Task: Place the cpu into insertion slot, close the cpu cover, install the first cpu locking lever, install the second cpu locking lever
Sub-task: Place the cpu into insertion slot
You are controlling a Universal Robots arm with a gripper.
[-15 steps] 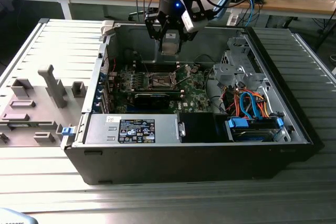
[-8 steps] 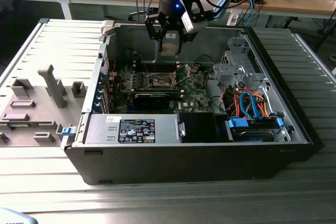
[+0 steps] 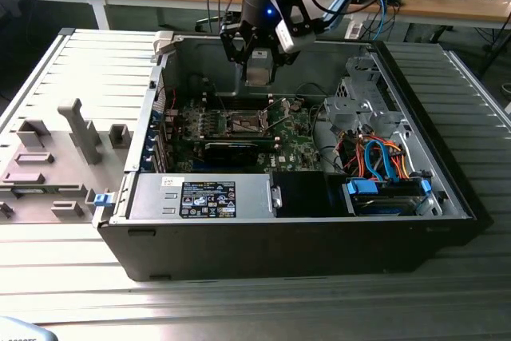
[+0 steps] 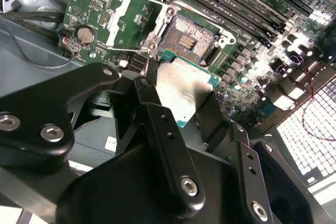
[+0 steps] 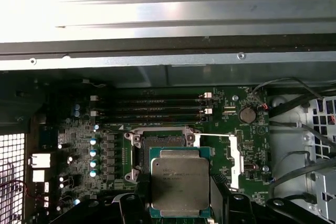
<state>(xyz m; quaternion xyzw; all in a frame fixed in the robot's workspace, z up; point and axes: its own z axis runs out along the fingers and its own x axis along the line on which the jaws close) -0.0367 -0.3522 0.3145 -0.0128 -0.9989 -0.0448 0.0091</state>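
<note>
My gripper (image 3: 259, 72) hangs inside the open computer case, shut on the cpu (image 3: 260, 66). In both wrist views the cpu (image 5: 180, 181) (image 4: 185, 88) shows as a flat silver-grey square on a green base, clamped at its sides by black fingers (image 4: 157, 124). It is held above the board, just to one side of the insertion slot (image 5: 161, 142) (image 4: 191, 38), a dark square recess with a silvery rim (image 3: 246, 123). The cpu cover (image 4: 128, 22) (image 5: 233, 156) is swung open beside the slot.
Long memory slots (image 5: 157, 106) run beside the slot. A long black card (image 3: 231, 149) lies in front of the socket. The power supply (image 3: 200, 197) and a drive cage with blue and orange cables (image 3: 383, 165) fill the case front. A grey fixture (image 3: 56, 157) sits at the exterior view's left.
</note>
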